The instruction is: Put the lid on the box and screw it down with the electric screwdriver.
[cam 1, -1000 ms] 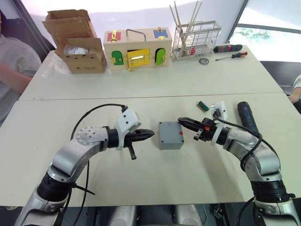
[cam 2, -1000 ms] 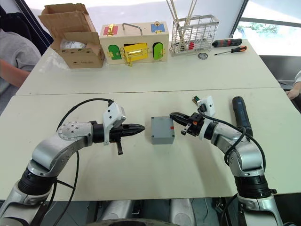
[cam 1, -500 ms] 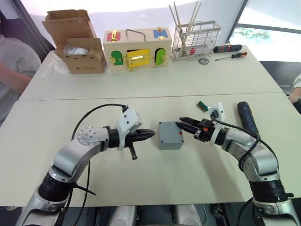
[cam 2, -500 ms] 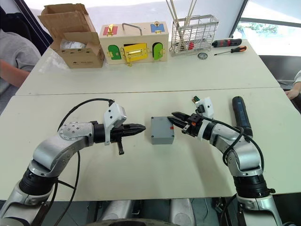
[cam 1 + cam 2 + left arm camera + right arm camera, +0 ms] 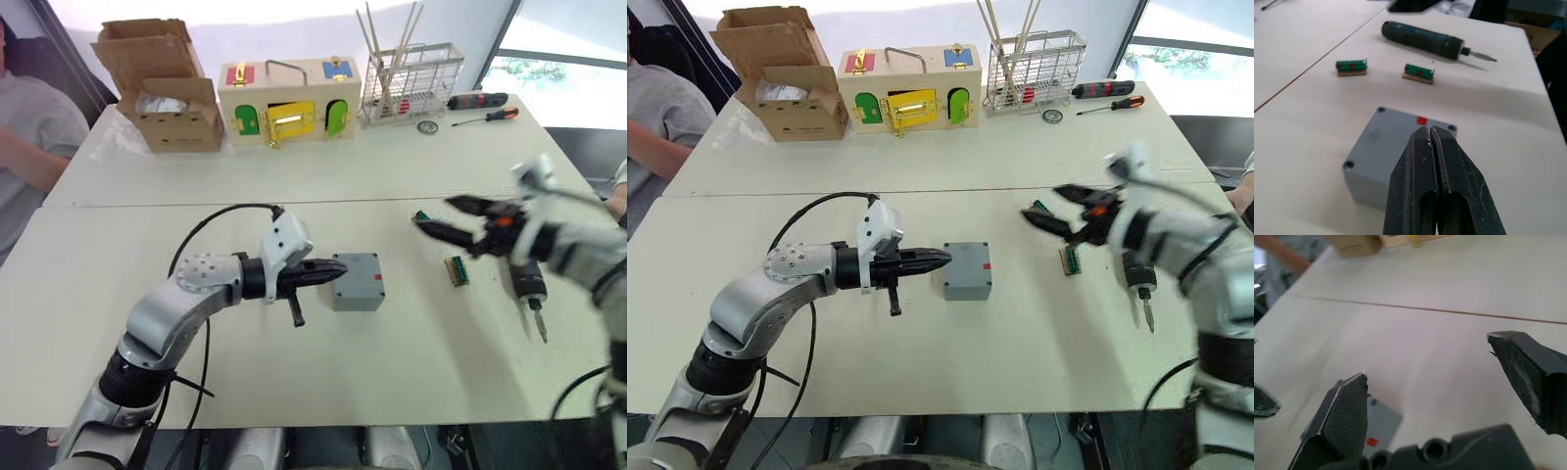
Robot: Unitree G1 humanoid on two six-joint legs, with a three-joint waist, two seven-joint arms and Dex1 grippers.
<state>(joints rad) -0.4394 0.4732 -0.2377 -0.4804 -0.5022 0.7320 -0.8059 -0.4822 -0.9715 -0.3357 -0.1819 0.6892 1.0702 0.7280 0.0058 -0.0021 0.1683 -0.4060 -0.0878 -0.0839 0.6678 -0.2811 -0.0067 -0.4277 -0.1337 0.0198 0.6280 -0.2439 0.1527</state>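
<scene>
Two pale tables stand end to end, with a carton, a wooden latch box and a wire rack along the far edge, well beyond both claws. The left claw is closed on nothing, its tip just at the box, whose lid is on, red mark facing away from it. The right claw hangs wide open and empty above the table, the screwdriver lying just beyond it on the robot's right and two small green parts near its tips

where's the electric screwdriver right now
The electric screwdriver lies on the table's right side, under the raised right gripper, just right of a small green terminal block.
</scene>
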